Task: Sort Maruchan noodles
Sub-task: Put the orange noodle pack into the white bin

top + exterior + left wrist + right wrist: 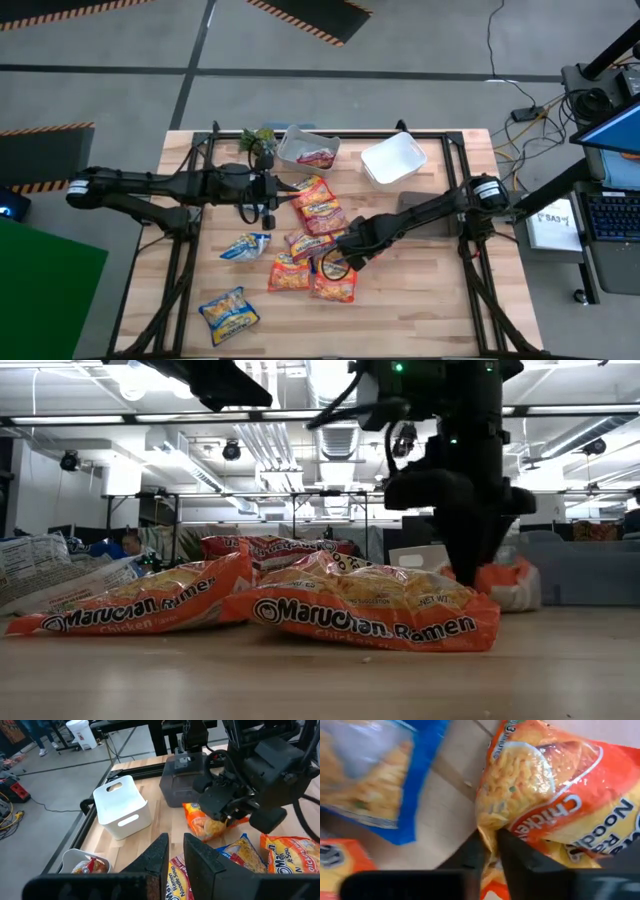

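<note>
1. We find the right claw (pixel 338 262) lowered into the cluster of Maruchan noodles (pixel 312 240) at the middle of the wooden desk (pixel 420 300). In its wrist view the two fingers are pinched together on the crimped edge of an orange chicken packet (pixel 555 785), so we record it as clenched on that packet.
2. The left claw (pixel 284 187) sits above the far end of the cluster, near the clear tub (pixel 307 148). Its fingers (pixel 155 857) stand close together with a narrow gap between them, and nothing is visible in that gap.
3. The orange packets lie bunched and overlapping at the desk's centre. In the low view two of them, an orange front packet (pixel 375 610) and a second orange packet (pixel 140 605), lie flat in the foreground.
4. One blue packet (pixel 246 246) lies just left of the cluster. Another blue packet (pixel 229 312) lies well apart, near the front left corner.
5. A red packet (pixel 316 157) lies inside the clear tub at the back of the desk.
6. A white bin (pixel 393 160) stands to the right of the tub; we see no packets in it.
7. A small green plant (pixel 256 140) stands beside the tub, on its left.
</note>
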